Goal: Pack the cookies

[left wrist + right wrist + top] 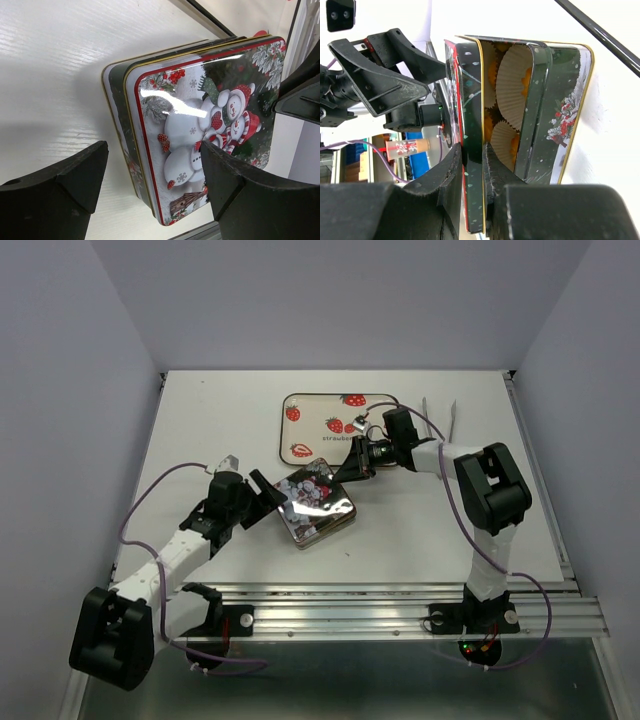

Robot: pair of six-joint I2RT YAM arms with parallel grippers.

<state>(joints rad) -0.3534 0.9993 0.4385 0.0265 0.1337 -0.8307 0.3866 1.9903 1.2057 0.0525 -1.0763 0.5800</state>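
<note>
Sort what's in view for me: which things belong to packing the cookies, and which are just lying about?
Job in hand:
cookies in paper cups
square tin
snowman lid, partly over the tin
right claw, shut on the lid's rim
left claw, open, at the tin

Lying about:
strawberry-print tray, behind the tin

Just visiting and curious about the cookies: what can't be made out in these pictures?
- Cookies: right wrist view shows only orange slivers behind paper cups and the lid; count unclear.
- Tin interior: top and left wrist views, covered by the lid.
- Tray lettering: top view, tiny, partly behind the right arm.
</note>
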